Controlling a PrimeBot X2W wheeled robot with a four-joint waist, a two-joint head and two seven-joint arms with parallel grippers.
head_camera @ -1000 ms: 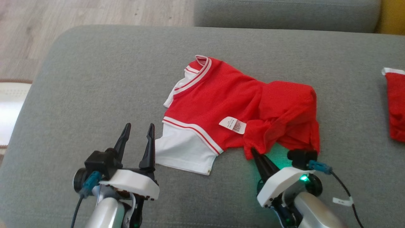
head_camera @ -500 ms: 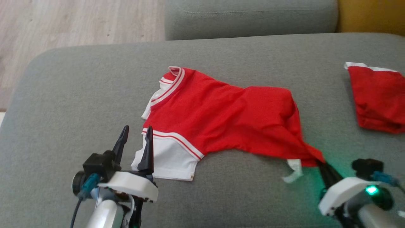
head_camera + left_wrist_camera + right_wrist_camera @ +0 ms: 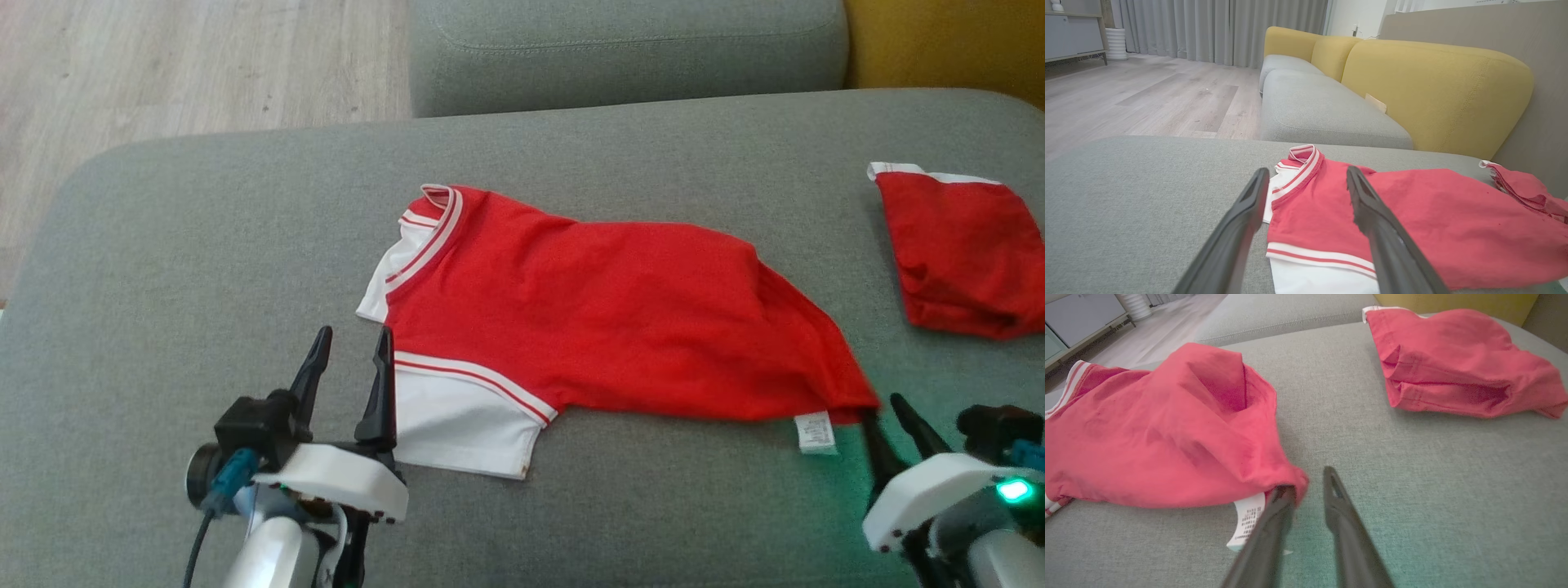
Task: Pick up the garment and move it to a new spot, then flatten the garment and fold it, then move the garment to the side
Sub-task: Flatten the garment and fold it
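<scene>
left gripper [image 3: 354,333]: two long fingers [image 3: 380,400], matte black, tapering to narrow points
wrist housing [image 3: 335,483]: white moulded shell, rounded corners; same on both arms
camera block [image 3: 257,425]: black, boxy, mounted on the shell
connector [image 3: 233,475]: teal-blue plug; thin dark cable [image 3: 194,547] runs from it
forearm [image 3: 269,559]: pale silver tube
right gripper [image 3: 882,407]: same black pointed fingers; green light [image 3: 1014,490] glowing on the wrist

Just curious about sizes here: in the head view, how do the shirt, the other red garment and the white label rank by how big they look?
Largest: the shirt, by far.
Next: the other red garment, though the picture's right edge cuts it off.
Smallest: the label.
</scene>
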